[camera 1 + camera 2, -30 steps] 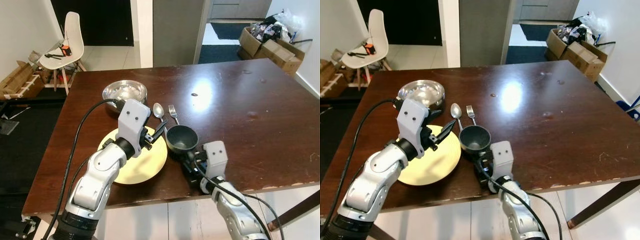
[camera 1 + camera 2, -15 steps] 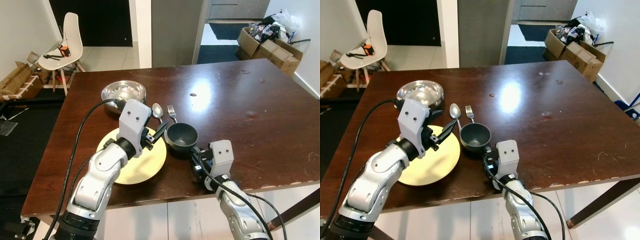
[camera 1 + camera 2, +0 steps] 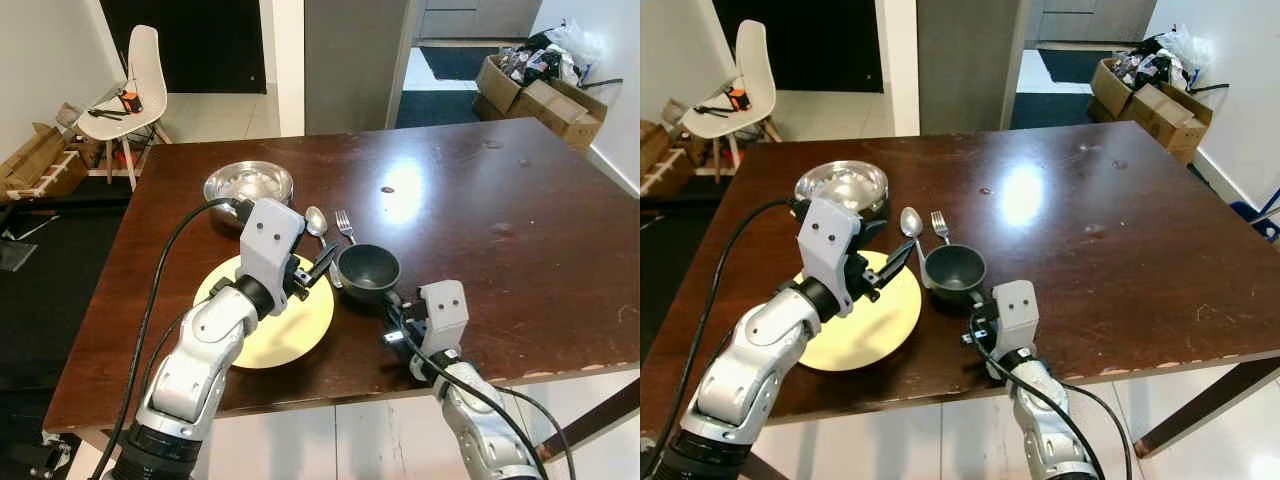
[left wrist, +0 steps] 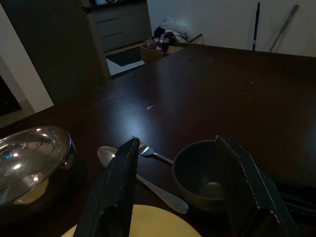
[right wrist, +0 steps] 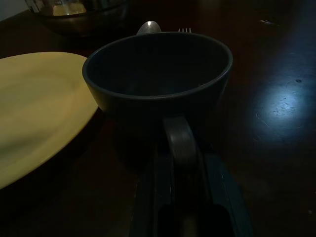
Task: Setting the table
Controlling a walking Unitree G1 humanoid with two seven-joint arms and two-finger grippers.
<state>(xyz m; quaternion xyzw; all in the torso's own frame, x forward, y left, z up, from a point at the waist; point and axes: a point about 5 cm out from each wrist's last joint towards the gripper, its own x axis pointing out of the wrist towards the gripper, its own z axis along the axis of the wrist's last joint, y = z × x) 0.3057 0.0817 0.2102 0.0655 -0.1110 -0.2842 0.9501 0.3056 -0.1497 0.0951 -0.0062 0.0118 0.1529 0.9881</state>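
Observation:
A dark mug (image 3: 368, 270) with a handle (image 5: 178, 140) stands on the brown table (image 3: 500, 200), just right of a yellow plate (image 3: 270, 322). My right gripper (image 3: 392, 310) is at the mug's near side, shut on the handle. Over the plate's far right rim hovers my left gripper (image 3: 320, 266), open and holding nothing, its fingers (image 4: 121, 182) pointing toward the mug. A spoon (image 3: 317, 221) and a fork (image 3: 346, 225) lie side by side just beyond the mug. A steel bowl (image 3: 249, 184) sits beyond the plate.
The table's right half is bare, with its near edge (image 3: 560, 372) close behind my right arm. A white chair (image 3: 130, 80) stands on the floor at the far left. Cardboard boxes (image 3: 545, 95) sit on the floor at the far right.
My right gripper has barely moved, with the mug still in much the same spot beside the plate. The left arm has stayed put.

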